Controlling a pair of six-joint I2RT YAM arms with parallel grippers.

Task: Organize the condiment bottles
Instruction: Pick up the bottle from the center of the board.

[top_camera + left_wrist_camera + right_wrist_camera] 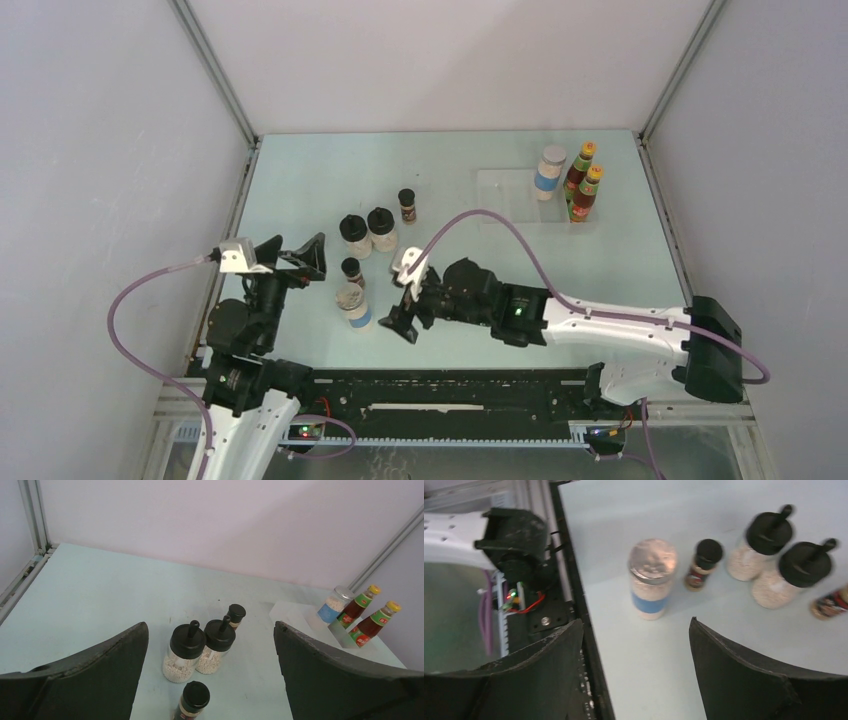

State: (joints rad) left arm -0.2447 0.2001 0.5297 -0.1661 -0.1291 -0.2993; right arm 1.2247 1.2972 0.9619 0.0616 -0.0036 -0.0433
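Eight condiment bottles stand upright on the worktop (300, 170), in two groups. Three are at the far right by a clear tray (505, 195): a grey-lidded, blue-labelled far jar (549, 172) and two red sauce bottles (588, 192) with yellow caps, close together at the tray's right edge. I cannot tell whether they stand on the tray or just against it.

Five stand in a loose cluster left of centre. Two black-lidded jars (354, 235) of pale grains sit side by side, and a tiny dark jar (407, 205) is a little apart on their far right. A second tiny jar (351, 270) stands nearer the arms, with the near jar (353, 305), grey-lidded and blue-labelled, just beside it.

The right claw (402, 302) is well above the worktop just right of that near jar. Its fingers are spread wide and it holds nothing. In the right wrist view the jar stands ahead of the gap, slightly right of centre. The left claw (297, 256) is also spread and empty, on the cluster's left side and facing the black-lidded pair.

By my reading, the sorting is partly done and the step in hand is the approach to the near jar, meant to join its twin. The next move calls for moving down and forward until the jar's body sits between the fingers. The claw should then press on the body below the lid and lift it straight up. The second tiny jar is close enough to be knocked.
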